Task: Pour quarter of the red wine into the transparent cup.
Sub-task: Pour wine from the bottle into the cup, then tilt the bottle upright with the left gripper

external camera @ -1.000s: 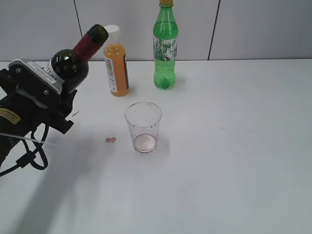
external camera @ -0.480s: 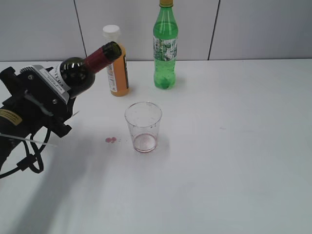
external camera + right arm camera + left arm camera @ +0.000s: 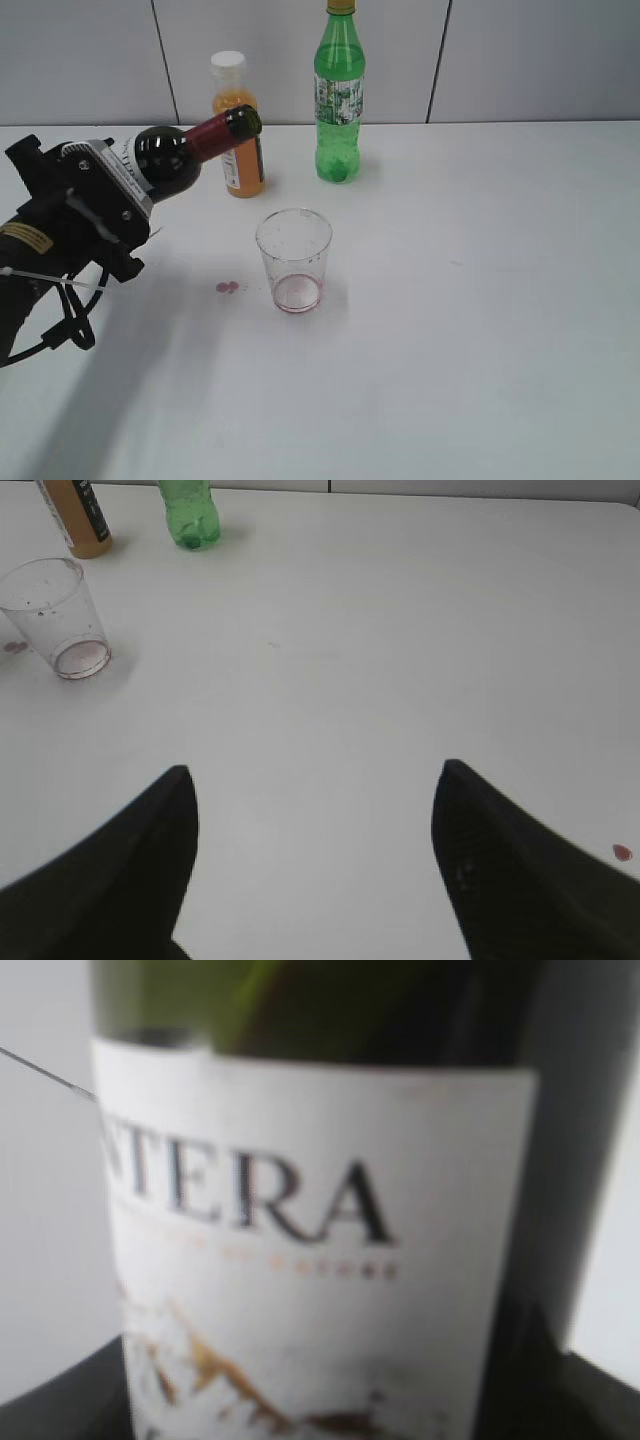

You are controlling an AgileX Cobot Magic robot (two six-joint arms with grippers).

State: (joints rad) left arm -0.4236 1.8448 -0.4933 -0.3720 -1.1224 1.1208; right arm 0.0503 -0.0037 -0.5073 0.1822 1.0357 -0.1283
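Observation:
My left gripper is shut on the dark wine bottle and holds it tilted, its maroon neck pointing right and slightly up, its mouth above and left of the transparent cup. The bottle's white label fills the left wrist view and hides the jaws. The cup stands upright on the white table with a thin reddish film at its base; it also shows in the right wrist view. No wine is flowing. My right gripper is open and empty above bare table.
An orange juice bottle and a green soda bottle stand behind the cup, also seen in the right wrist view as the orange one and the green one. Small red drops lie left of the cup.
The left arm has tipped the wine bottle further over; its neck has dropped lower and moved right toward the cup. The cup and the other bottles have not moved.

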